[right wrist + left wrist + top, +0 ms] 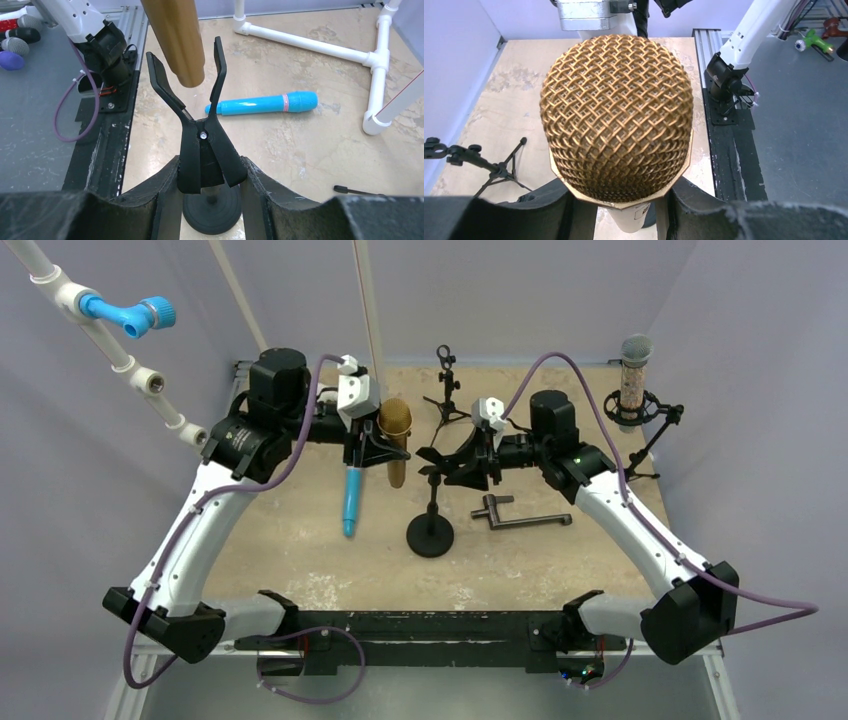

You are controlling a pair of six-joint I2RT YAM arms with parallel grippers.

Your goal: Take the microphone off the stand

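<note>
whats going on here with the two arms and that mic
The left claw grips the gold microphone just below its mesh head. The right claw is clamped on the clip of the stand, steadying it. The microphone's lower end sits by the tips of the open clip prongs, so it looks just about out. A blue microphone lies on the table.

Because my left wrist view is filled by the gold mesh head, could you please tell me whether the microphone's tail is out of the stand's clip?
Observer: The right wrist view shows the gold microphone's tail up at the clip's prong tips, not seated at its base.
Operator: Thank you. Is the stand being steadied?
Observer: Yes, the right gripper's jaws are closed on the clip's lower body.
</note>
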